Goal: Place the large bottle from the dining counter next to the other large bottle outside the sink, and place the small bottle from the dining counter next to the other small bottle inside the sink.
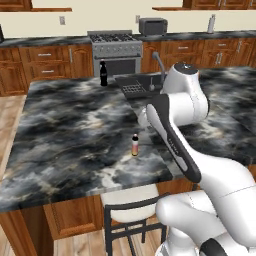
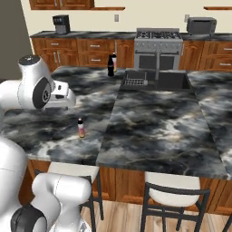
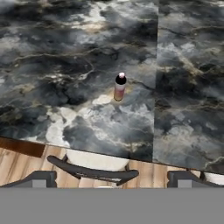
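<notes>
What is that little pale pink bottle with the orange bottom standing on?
The small pale pink-orange bottle stands upright on the black-and-grey marbled stone counter. Its base hides the patch of stone beneath it.

The robot's arm [image 1: 200, 170] is built of glossy white, rounded shell segments. A long dark strip runs along one link, and dark grey circular caps mark the joints. Its lowest segment bulges thick and smooth.

Cream back wall [image 2: 149, 11] w/ reddish wood cabinets [image 1: 45, 62] along far side, steel stove [image 1: 116, 50] centre, toaster oven [image 2: 201, 25] far right; light wood floor [image 1: 10, 115]; white-seat stools [image 2: 174, 190] near
</notes>
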